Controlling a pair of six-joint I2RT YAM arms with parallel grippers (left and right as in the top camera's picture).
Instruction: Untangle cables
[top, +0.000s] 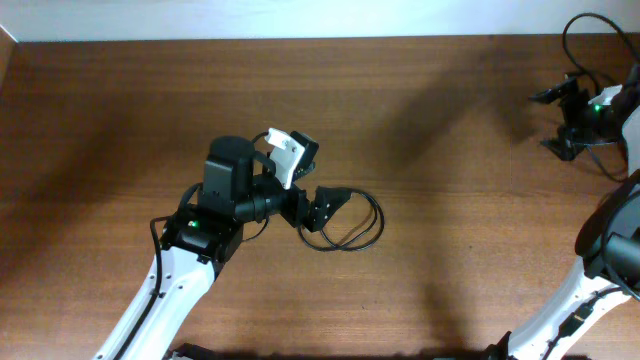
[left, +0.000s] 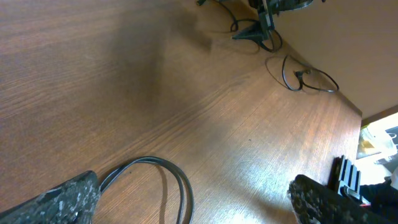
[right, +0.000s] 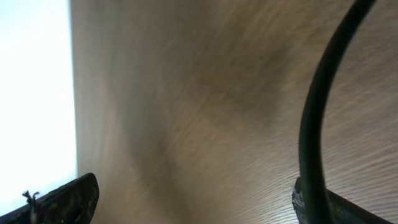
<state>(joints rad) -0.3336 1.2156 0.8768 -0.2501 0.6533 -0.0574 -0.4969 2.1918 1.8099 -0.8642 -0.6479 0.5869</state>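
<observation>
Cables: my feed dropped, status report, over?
Left fingers open beside cable loop. Right fingers open, far corner, second loop nearby. Nothing blocking.

We see the table (top: 450, 270) as brown wood with a fine, straight grain. It is smooth, with a soft sheen that turns to pale glare near the left gripper (left: 193, 202). The cable (left: 152, 160) just beside the left gripper is glossy black with a smooth jacket. The gripper's 2 fingers (left: 68, 196) look matt black, rough and grey-speckled. Behind the left gripper, the arm shell (top: 165, 290) is glossy white plastic and the housing (top: 228, 165) is matt black.
</observation>
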